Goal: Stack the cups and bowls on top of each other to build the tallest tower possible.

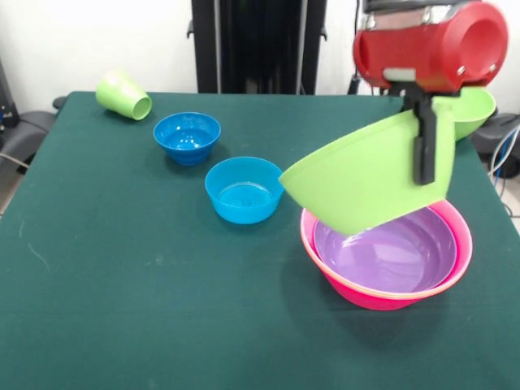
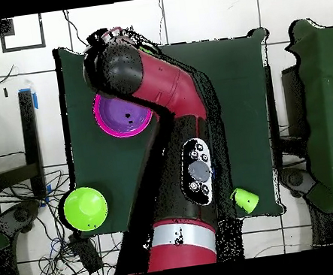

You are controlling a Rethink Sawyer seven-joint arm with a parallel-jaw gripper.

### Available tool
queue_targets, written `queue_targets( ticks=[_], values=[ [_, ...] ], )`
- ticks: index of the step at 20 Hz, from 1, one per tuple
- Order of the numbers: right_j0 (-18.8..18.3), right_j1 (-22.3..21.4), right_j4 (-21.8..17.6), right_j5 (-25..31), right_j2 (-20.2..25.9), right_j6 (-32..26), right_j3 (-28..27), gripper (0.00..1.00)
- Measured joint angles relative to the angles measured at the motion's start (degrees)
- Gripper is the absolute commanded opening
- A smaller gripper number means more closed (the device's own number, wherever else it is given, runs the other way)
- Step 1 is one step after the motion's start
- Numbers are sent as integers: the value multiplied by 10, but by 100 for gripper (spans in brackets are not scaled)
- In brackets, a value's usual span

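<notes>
Held bowl: a large light-green bowl (image 1: 370,187) was seen tilted steeply, its base hanging above the tower (image 1: 386,260) and its mouth turned up and away from the camera.
Gripper: the gripper (image 1: 424,142) was pinched on the green bowl's upper wall, one black finger (image 1: 423,150) lying down the outside; the inner finger was hidden by the bowl.
Handling: the bowl was judged light, thin-walled and stiff, with a glossy surface likely to slip in a narrow pinch. The rim was judged the only practical hold, since the wall is too wide to be spanned.
Tower: a purple bowl (image 1: 386,252) was nested inside a big pink bowl (image 1: 357,288), both upright.
Second green bowl: another green bowl (image 1: 475,114) was set beyond the tower, at the table's edge, partly hidden by the arm.
Blue bowls: two small blue bowls (image 1: 244,189) (image 1: 188,136) stood upright, apart from the tower, on its side away from the held bowl's grip.
Cup: a light-green cup (image 1: 123,94) was lying on its side, well apart from the tower, past the blue bowls.
Risk: a tilted release was judged likely to leave the bowl wedged rather than nested.
</notes>
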Motion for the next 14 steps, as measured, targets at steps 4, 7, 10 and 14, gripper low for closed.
queue_targets(
  ticks=[4,7,10,14],
  values=[
    [7,-10,9,0,0,0,10,0],
    [15,-17,16,0,0,0,21,0],
    [21,-19,18,0,0,0,29,0],
    [27,-21,18,0,2,0,44,0]
  ],
)
